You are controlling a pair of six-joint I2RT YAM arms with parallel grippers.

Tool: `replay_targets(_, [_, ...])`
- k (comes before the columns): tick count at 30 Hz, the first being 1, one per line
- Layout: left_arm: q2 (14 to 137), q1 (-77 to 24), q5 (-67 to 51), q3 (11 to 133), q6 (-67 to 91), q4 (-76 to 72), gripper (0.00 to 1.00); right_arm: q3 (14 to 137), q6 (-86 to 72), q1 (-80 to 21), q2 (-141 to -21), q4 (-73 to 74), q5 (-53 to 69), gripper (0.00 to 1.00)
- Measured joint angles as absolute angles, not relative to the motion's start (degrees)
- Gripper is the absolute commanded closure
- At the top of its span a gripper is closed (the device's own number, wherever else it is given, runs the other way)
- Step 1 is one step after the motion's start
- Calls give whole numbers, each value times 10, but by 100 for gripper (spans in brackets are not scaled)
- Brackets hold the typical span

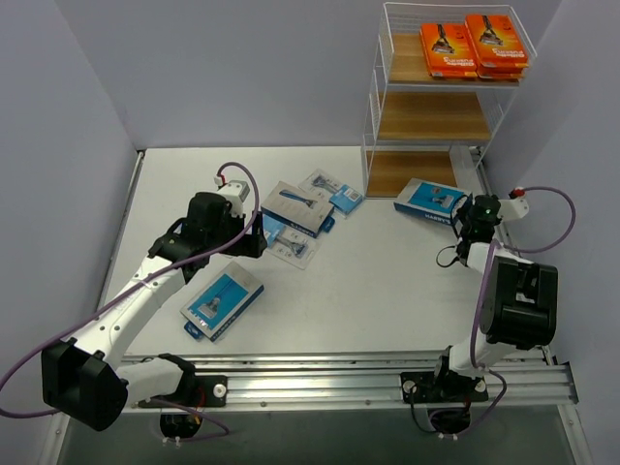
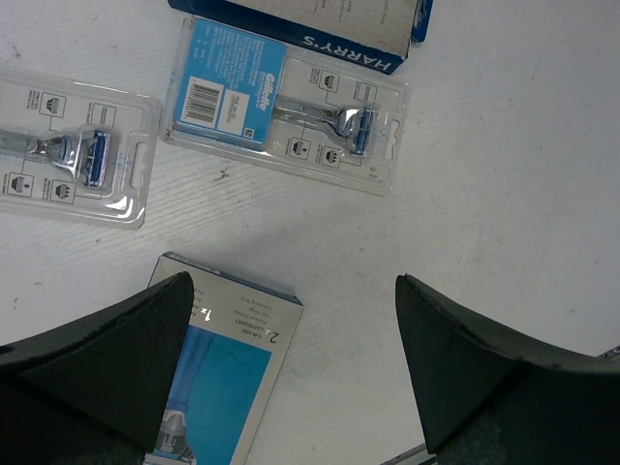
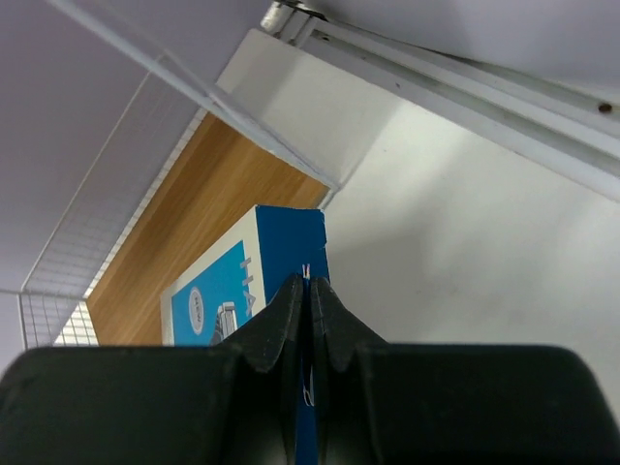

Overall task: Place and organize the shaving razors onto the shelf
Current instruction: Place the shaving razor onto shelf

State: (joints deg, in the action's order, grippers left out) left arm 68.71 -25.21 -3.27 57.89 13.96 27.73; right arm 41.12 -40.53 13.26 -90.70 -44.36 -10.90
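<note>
Several orange razor packs [image 1: 475, 46] lie on the top tier of the white wire shelf [image 1: 433, 116]. My right gripper [image 1: 473, 219] [image 3: 308, 286] is shut on the edge of a blue razor box [image 1: 431, 199] [image 3: 228, 281], holding it just in front of the shelf's bottom wooden tier [image 3: 194, 228]. My left gripper [image 1: 260, 242] [image 2: 291, 329] hangs open over the table, nothing between its fingers. Below it lie two clear blister packs [image 2: 286, 107] [image 2: 68, 145], a blue-and-grey box [image 2: 228, 368] by the left finger [image 2: 116, 358], and a dark blue box [image 2: 320, 29].
On the table's left half lie a blue box [image 1: 223, 300], a second blue box [image 1: 295, 205], and blister packs [image 1: 331, 191] [image 1: 291, 247]. The shelf's middle tier [image 1: 433, 116] is bare wood. Walls close in both sides, and a metal rail [image 1: 387, 383] runs along the near edge.
</note>
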Motion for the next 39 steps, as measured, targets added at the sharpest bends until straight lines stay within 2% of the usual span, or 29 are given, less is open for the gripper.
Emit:
replay_targets(9, [687, -252, -32, 580, 140, 278, 6, 383, -558, 133, -945, -442, -165, 100])
replay_targets(16, [687, -252, -32, 580, 140, 279, 6, 396, -622, 92, -946, -408, -237, 100])
replay_targets(19, [687, -252, -32, 580, 139, 280, 6, 419, -649, 69, -953, -394, -261, 92])
replay_targets(21, [687, -252, -32, 580, 139, 280, 6, 438, -662, 55, -967, -393, -267, 73])
replay_targets(23, [687, -252, -32, 580, 139, 281, 6, 448, -665, 48, -978, -397, -265, 62])
replay_targets(26, [687, -252, -31, 580, 139, 281, 6, 448, -659, 41, -981, -403, -248, 53])
replay_targets(30, [687, -252, -30, 580, 139, 281, 6, 435, -642, 42, -962, -417, -219, 46])
replay_targets(35, [687, -254, -29, 580, 139, 281, 6, 394, -612, 54, -880, -412, -173, 37])
replay_targets(39, [686, -255, -28, 580, 139, 281, 6, 371, -583, 78, -822, -402, -107, 37])
